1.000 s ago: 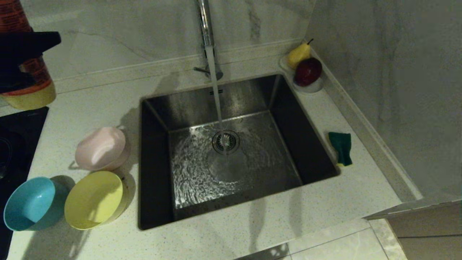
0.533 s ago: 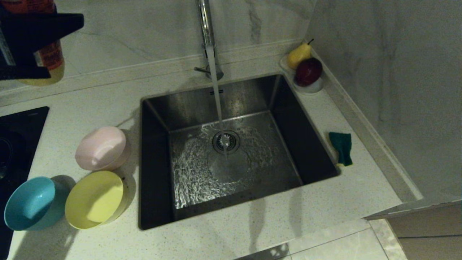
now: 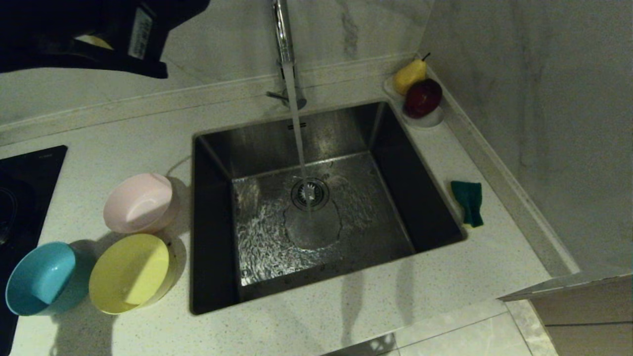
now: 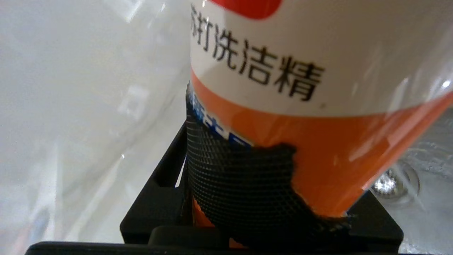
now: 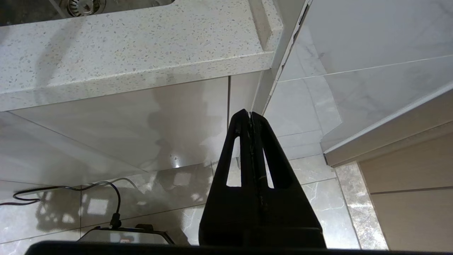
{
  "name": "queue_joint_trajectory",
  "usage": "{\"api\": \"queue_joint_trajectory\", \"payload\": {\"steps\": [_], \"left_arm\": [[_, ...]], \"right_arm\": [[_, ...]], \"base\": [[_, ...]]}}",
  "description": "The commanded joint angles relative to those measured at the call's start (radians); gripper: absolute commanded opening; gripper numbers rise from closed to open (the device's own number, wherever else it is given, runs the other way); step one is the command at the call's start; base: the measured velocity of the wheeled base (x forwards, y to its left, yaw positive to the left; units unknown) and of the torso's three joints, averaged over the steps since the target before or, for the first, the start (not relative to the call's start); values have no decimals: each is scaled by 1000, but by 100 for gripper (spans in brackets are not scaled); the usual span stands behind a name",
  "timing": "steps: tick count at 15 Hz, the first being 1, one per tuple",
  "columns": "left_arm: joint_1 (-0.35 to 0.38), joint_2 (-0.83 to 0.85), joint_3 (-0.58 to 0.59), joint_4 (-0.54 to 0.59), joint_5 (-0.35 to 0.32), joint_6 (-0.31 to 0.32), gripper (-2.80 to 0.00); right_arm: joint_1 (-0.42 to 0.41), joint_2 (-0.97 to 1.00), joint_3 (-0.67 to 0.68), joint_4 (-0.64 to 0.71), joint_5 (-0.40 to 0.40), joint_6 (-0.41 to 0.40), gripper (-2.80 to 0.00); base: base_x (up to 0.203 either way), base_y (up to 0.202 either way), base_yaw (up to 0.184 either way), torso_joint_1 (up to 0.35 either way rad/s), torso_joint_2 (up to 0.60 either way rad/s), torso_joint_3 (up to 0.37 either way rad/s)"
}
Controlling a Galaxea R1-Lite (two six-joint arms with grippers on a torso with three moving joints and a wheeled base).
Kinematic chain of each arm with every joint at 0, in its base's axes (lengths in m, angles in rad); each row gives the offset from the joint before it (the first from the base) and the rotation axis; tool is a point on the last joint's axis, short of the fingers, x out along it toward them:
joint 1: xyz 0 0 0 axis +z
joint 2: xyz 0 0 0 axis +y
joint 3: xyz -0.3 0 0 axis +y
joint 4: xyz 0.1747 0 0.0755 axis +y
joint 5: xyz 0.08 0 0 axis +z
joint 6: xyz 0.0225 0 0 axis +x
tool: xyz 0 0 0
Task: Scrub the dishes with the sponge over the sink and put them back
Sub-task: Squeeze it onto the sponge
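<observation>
Three bowls stand on the counter left of the sink: pale pink, yellow and light blue. The green sponge lies on the counter at the sink's right edge. My left gripper hangs high at the back left, above the counter. It is shut on an orange-and-white dish soap bottle, whose body fills the left wrist view; the sink drain shows beyond it. My right gripper is shut and empty, parked low in front of the counter edge.
Water runs from the chrome faucet onto the drain strainer. A white dish with a pear and an apple sits at the back right corner. A black hob borders the counter at the left. A wall closes the right side.
My left arm has carried the soap bottle up and to the right along the back wall, toward the faucet, and the wrist has rolled so the bottle tilts. The right arm stayed still.
</observation>
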Motion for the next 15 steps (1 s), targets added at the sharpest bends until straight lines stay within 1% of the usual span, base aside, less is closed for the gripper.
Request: {"api": "queue_joint_trajectory", "payload": {"steps": [1, 3, 5, 6, 8, 10, 12, 15], "left_arm": [[-85, 124, -37, -62, 60, 28, -280], [-164, 195, -77, -107, 126, 53, -280], [-210, 242, -106, -123, 173, 83, -280], [-219, 248, -115, -124, 185, 95, -280], [-251, 287, -130, -123, 232, 121, -280], [-269, 324, -131, -121, 244, 158, -280], [-292, 370, -139, -127, 263, 168, -280], [-316, 436, -156, -178, 320, 169, -280]], "right_arm": [[0, -1, 0, 0, 0, 0, -280], [0, -1, 0, 0, 0, 0, -280], [0, -1, 0, 0, 0, 0, -280], [0, -1, 0, 0, 0, 0, -280], [0, -1, 0, 0, 0, 0, -280], [0, -2, 0, 0, 0, 0, -280], [0, -1, 0, 0, 0, 0, -280], [0, -1, 0, 0, 0, 0, -280]], "base": [[0, 0, 0, 0, 0, 0], [0, 0, 0, 0, 0, 0], [0, 0, 0, 0, 0, 0], [0, 0, 0, 0, 0, 0], [0, 0, 0, 0, 0, 0], [0, 0, 0, 0, 0, 0], [0, 0, 0, 0, 0, 0], [0, 0, 0, 0, 0, 0]]}}
